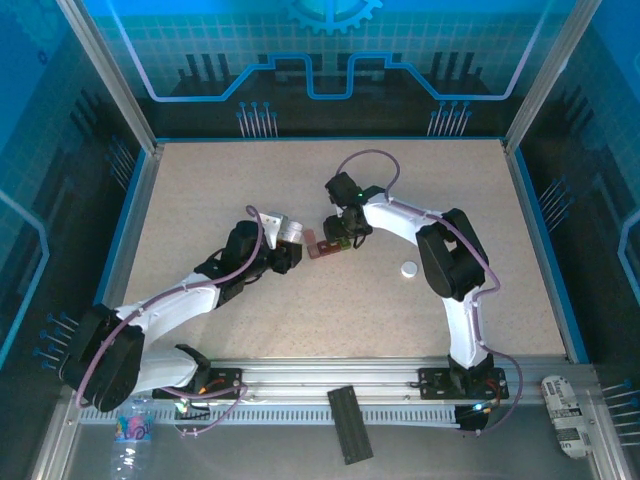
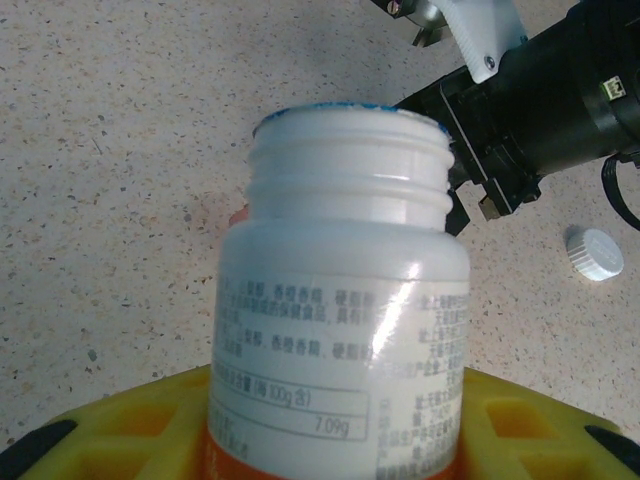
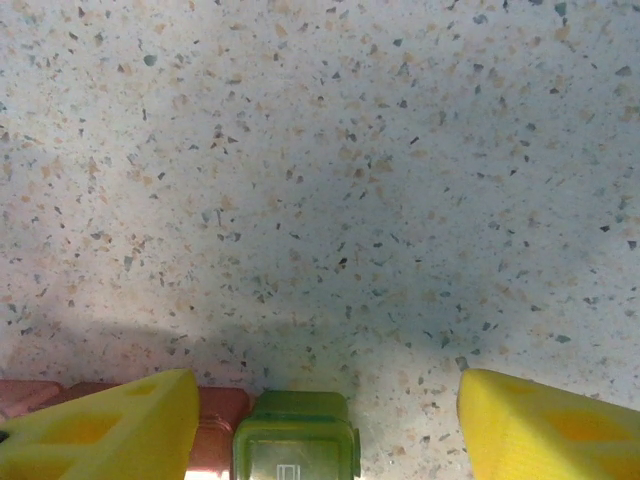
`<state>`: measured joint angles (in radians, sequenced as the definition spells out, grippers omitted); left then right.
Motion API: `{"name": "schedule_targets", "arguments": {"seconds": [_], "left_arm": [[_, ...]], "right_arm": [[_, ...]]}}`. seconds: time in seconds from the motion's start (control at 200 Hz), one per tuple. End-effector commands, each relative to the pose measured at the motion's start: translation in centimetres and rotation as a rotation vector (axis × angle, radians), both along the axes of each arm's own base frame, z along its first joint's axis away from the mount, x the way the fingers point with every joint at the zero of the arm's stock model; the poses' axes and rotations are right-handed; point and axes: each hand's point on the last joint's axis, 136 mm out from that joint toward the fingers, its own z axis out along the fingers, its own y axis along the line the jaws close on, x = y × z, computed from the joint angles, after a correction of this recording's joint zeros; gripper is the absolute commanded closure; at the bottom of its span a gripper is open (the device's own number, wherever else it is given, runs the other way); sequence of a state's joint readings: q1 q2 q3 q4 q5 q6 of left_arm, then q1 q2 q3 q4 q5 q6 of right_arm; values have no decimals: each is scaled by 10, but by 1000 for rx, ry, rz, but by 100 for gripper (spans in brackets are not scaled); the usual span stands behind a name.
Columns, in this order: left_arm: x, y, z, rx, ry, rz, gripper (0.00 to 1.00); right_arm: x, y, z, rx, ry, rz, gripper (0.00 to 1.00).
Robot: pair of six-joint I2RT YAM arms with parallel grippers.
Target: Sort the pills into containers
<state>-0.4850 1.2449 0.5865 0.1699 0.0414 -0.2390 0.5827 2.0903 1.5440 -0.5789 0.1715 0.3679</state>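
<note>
The containers [image 1: 322,245] are a short strip lying mid-table. In the right wrist view its green end compartment [image 3: 297,437] sits lid-shut next to a dark red one [image 3: 222,420]. My right gripper [image 3: 325,430] is open and straddles the green end, with its left finger over the red part. It appears from above as the right gripper [image 1: 342,232]. My left gripper [image 2: 340,445] is shut on the white bottle [image 2: 345,300] with an orange band. The bottle is uncapped, with its mouth pointing mostly upward. From above, the bottle [image 1: 291,230] lies just left of the strip. Its inside is hidden.
The bottle's white cap [image 1: 408,268] lies on the table right of the strip, and the cap [image 2: 595,252] also shows from the left wrist. A black flat piece [image 1: 350,422] rests on the front rail. Blue walls ring the table.
</note>
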Motion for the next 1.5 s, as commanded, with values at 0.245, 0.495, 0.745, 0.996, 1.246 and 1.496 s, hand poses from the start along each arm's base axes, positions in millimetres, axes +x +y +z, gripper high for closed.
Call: {"name": "schedule_targets", "arguments": {"seconds": [0.245, 0.495, 0.745, 0.996, 1.246, 1.496], "left_arm": [[11, -8, 22, -64, -37, 0, 100], [11, -8, 22, -65, -36, -1, 100], [11, -7, 23, -65, -39, 2, 100], [12, -7, 26, -67, -48, 4, 100], [11, -6, 31, -66, -57, 6, 100], [10, -4, 34, -65, -64, 9, 100]], "right_arm": [[-25, -21, -5, -50, 25, -3, 32], [-28, -25, 9, -24, 1, -20, 32], [-43, -14, 40, 38, -56, 47, 27], [-75, 14, 39, 96, -43, 312, 18], [-98, 17, 18, 28, 11, 427, 15], [-108, 4, -3, -77, 33, 416, 11]]}}
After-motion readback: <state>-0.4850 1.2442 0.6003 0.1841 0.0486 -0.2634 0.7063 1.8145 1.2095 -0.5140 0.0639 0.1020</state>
